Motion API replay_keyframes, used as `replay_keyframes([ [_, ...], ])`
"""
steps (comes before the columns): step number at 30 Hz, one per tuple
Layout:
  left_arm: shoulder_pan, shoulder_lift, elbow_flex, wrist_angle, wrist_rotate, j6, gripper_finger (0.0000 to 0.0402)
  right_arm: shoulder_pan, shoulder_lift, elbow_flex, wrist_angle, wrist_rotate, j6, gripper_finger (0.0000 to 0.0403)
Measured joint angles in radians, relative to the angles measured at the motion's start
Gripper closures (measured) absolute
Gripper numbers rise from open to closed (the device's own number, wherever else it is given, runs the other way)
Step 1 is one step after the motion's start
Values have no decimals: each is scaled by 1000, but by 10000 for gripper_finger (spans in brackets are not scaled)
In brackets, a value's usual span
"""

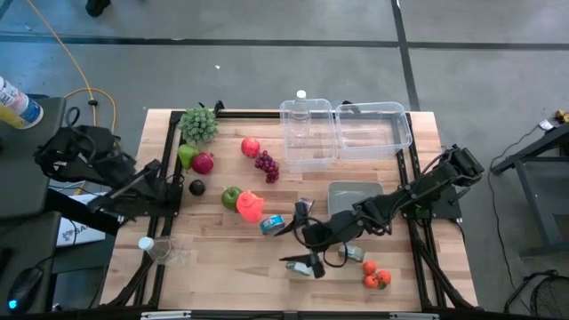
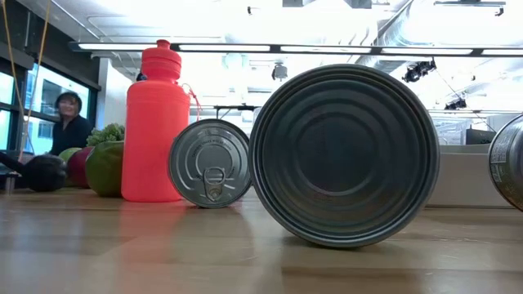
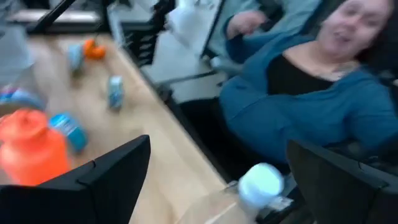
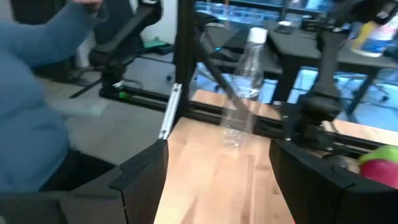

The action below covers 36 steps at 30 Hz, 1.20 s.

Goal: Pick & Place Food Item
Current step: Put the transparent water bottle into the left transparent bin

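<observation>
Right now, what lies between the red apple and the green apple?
In the high view, only bare table lies between the red apple and the green apple.

Right arm extends across the table's near right area, right gripper (image 1: 307, 263) raised at the front edge, fingers (image 4: 140, 171) spread apart. Left arm folded at the table's left side, left gripper (image 3: 217, 180) parted.

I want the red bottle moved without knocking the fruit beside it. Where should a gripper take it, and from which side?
Grip the red bottle across its straight body, below the narrower cap, probably coming down from above. It stands upright in the low view, with the green apple close on one side and a can on the other, so fingers should close along the free axis.
</observation>
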Motion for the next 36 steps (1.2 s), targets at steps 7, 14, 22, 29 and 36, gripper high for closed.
replay_keyframes([
  [7,0,1,-27,31,51,92,39,0,0,0,37,-3,56,133],
  [14,0,-7,-101,96,250,183,39,0,0,0,18,-2,87,133],
  [22,0,-55,-173,126,220,167,39,-2,0,0,10,-2,52,133],
  [29,0,-56,-241,196,222,134,39,-7,0,0,9,-2,11,133],
  [36,0,-56,-291,262,369,131,39,-6,0,0,9,-2,3,133],
])
